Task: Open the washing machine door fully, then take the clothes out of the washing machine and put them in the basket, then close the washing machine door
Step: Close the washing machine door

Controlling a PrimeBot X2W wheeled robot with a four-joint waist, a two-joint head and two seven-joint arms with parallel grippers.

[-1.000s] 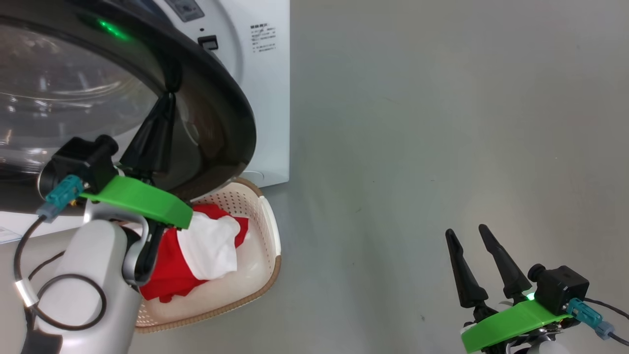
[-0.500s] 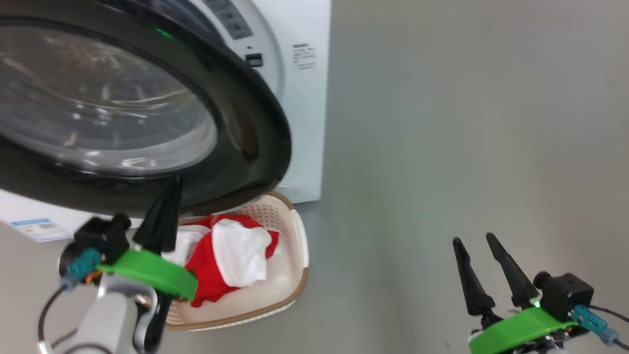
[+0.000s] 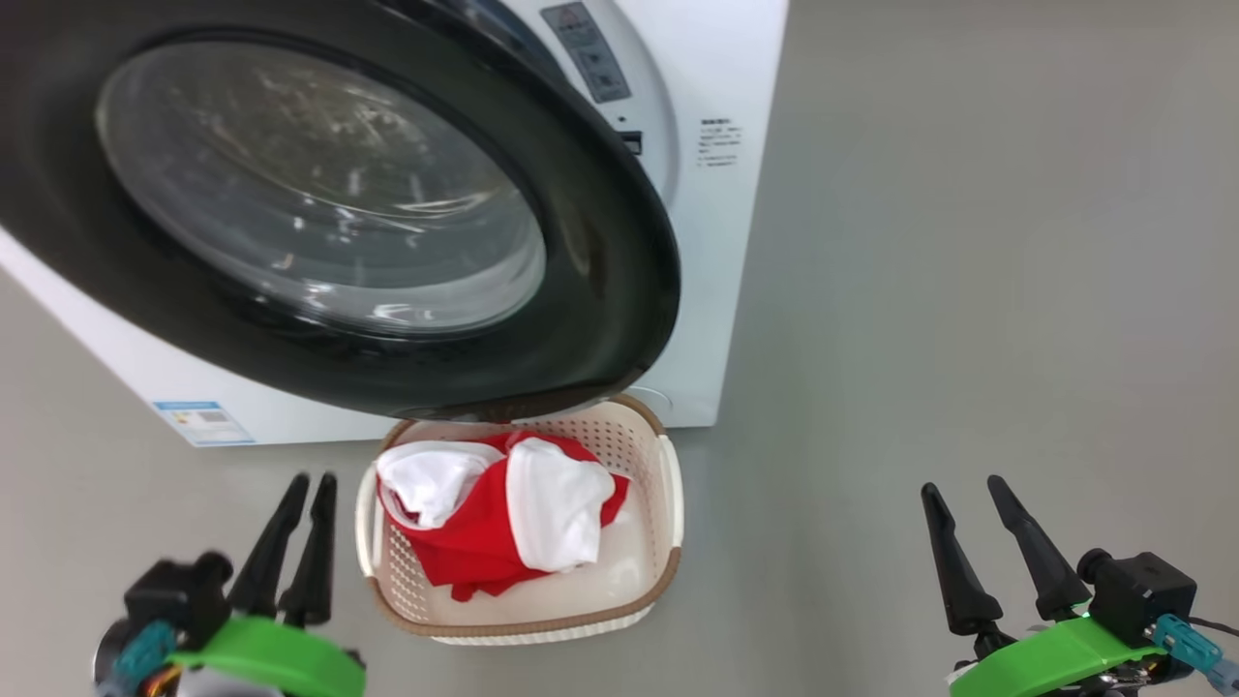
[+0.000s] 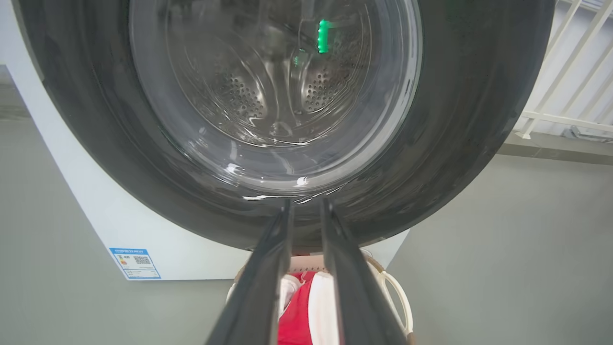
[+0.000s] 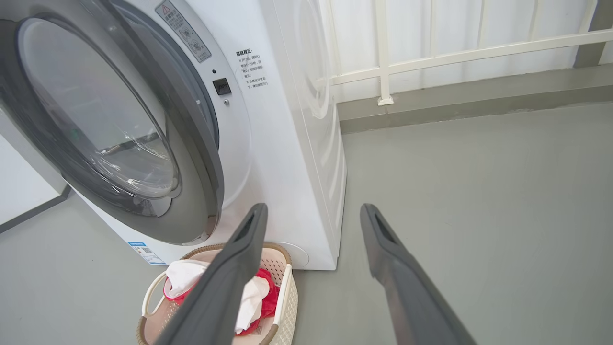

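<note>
Red and white clothes point(image 3: 484, 557) lie in the basket point(image 3: 670, 503) under the washing machine door point(image 3: 605, 242) in the head view; left wrist view, left gripper point(image 4: 306, 203) narrowly parted, empty; right wrist view, right gripper point(image 5: 313, 211) wide, empty, door ajar, so only closing seems left.

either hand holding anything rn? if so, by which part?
Nothing is held. The left hand is slightly open and empty beside the basket; the right hand is open and empty. The clothes lie in the basket.
</note>
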